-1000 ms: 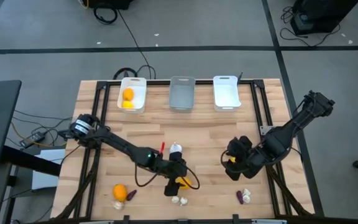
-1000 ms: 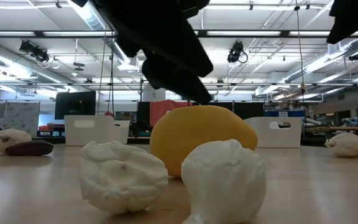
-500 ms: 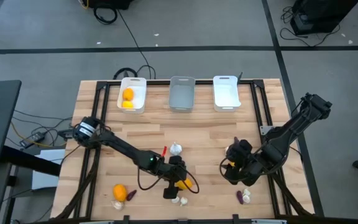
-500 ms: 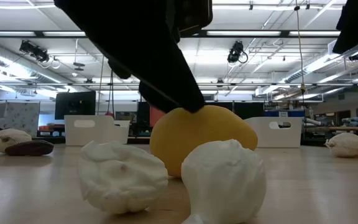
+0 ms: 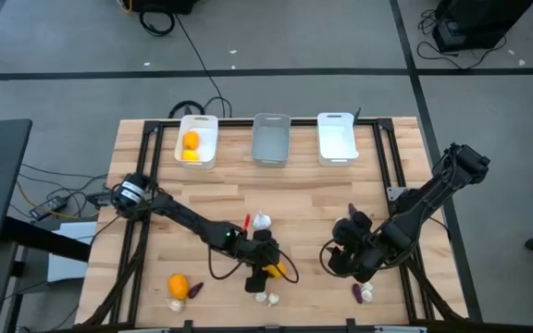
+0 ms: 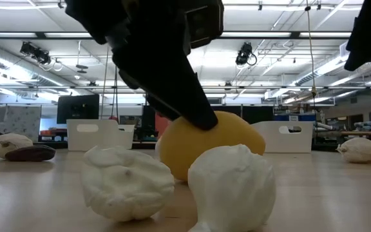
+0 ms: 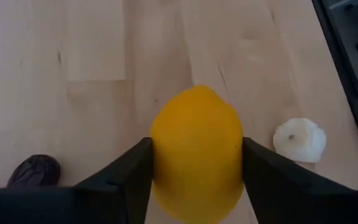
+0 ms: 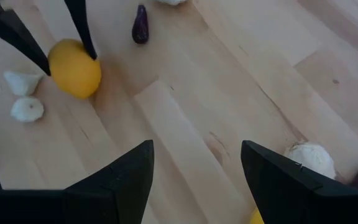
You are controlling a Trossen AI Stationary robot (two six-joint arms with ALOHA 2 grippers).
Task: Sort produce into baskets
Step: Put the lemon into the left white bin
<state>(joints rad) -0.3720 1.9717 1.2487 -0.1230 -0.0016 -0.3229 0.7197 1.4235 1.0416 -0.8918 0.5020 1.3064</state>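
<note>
While the left gripper [image 7: 196, 180] sits low near the table's front edge, its jaws close around a yellow lemon-shaped fruit [image 7: 197, 158], touching both of its sides; the fruit rests on the wooden table [image 5: 313, 190]. Two whitish garlic bulbs [image 6: 172, 183] lie just in front of it, toward the front edge. The right gripper [image 8: 194, 180] hovers over the table's front-right part with its jaws open and empty, a garlic bulb and a dark purple piece [image 5: 363, 293] lying close by. Along the back edge stand three bins: the left white bin [image 5: 198, 123] holds two orange-yellow fruits [image 5: 191, 145], beside the grey bin [image 5: 270, 139] and the right white bin [image 5: 337, 136].
</note>
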